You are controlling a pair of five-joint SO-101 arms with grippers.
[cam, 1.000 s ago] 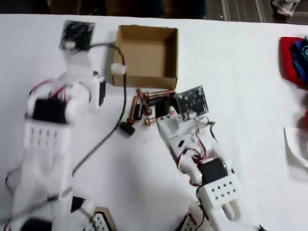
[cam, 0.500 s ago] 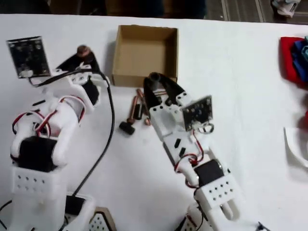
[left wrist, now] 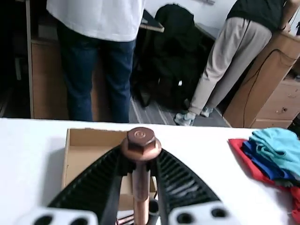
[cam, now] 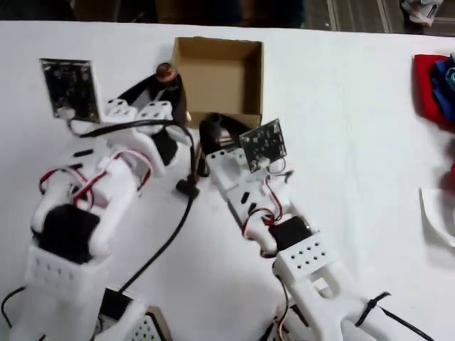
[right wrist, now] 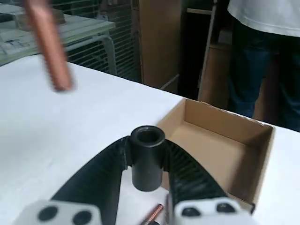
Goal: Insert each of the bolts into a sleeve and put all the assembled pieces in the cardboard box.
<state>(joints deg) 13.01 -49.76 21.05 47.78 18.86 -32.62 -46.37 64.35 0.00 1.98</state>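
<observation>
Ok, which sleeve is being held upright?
The black sleeve clamped in the right arm's jaws, hole facing up; other sleeves lie loose on the table.

Open from above into cardboard box (cam: pixel 245 78). Crowded at its left and near walls: left gripper (cam: pixel 165 82) with bolt (left wrist: pixel 140 145), right gripper (cam: pixel 212 129) with sleeve (right wrist: pixel 147 157), loose sleeves (cam: pixel 188 188), black cable (cam: pixel 170 234). Wide room over table (cam: pixel 341 142) toward red cloth (cam: pixel 430 85).

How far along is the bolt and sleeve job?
Done: nothing; the open brown cardboard box looks empty. In hand: the left end effector grips a copper-coloured hex-head bolt, and the right end effector grips a black cylindrical sleeve, hole up; they are not yet joined. Left: that insertion, plus loose bolts and loose black sleeves on the white table.
</observation>
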